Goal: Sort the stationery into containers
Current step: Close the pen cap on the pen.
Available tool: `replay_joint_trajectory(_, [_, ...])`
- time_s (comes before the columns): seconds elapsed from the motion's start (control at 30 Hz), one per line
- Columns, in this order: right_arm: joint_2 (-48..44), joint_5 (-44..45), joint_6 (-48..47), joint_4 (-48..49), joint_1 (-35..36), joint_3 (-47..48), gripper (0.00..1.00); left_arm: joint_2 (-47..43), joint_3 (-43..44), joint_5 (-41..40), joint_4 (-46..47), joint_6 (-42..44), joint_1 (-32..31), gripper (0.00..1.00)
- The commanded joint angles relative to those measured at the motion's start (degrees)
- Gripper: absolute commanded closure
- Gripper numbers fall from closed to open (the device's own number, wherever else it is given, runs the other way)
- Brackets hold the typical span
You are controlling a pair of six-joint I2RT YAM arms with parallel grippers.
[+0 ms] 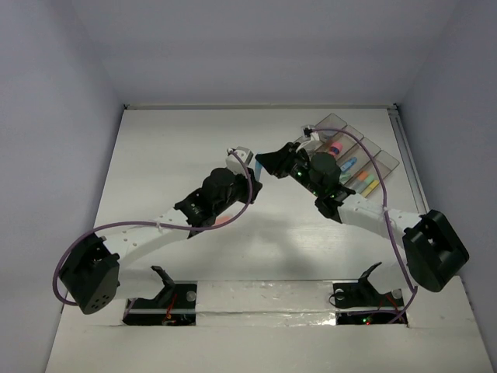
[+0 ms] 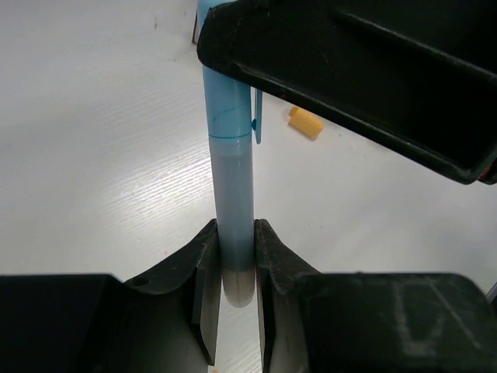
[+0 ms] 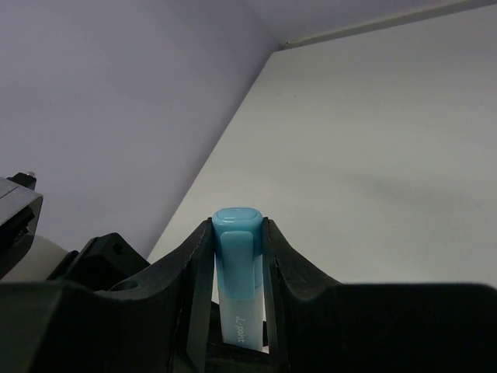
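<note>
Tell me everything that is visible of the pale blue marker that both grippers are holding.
The pale blue plastic marker has a brighter blue cap with a side clip and a greyish matt barrel with a rounded end. It is capped. The left gripper clamps the barrel near its end and the right gripper clamps the cap, over the white table.

Table [image 1: 178, 148]: white, matte, with a faint grain in the left wrist view | Side walls [image 1: 46, 124]: pale lavender-grey, rising from the table's left and right edges | Back wall [image 1: 256, 47]: same tone, meeting the far edge | Edge strip [image 1: 409, 159]: thin pale rail along the table's right side | Near board [image 1: 264, 291]: white, glossy, across the near edge
</note>
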Motion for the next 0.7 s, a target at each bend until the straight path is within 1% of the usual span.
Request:
replay_joint_trajectory(0.0, [3.3,-12.7,2.0,-9.5,6.6,-6.9,1.00,-4.5,12.6,-3.5,19.2,2.8,2.4,1.00])
replay_joint_trajectory(0.2, [4.4,-12.7,2.4,-8.6,7.2,-9.2,1.00,-5.2,18.2,-6.4,17.6,7.6,4.0,1.00])
replay_joint_trajectory(0.37, [6.9,-14.4,3.5,-7.1,7.2,-8.7,1.00,-4.1,20.9,-5.6,17.2,8.5,4.0,1.00])
replay_joint_trajectory(0.47, [6.7,-11.8,4.1,-8.2,7.2,-7.5,1.00,-4.3,19.5,-3.7,17.6,6.4,4.0,1.00])
replay_joint_trajectory(0.53, [5.7,-8.9,4.2,-8.8,6.1,-4.9,1.00,-4.8,16.0,-2.7,17.8,3.7,4.0,1.00])
replay_joint_trajectory(0.6, [5.7,-7.8,5.7,-8.9,4.5,-2.7,1.00,-5.9,11.1,-1.1,18.8,1.4,4.0,1.00])
replay_joint_trajectory(0.67, [6.6,-7.1,7.7,-7.2,1.6,0.9,1.00,-7.1,8.2,0.2,18.4,-1.9,4.0,1.00])
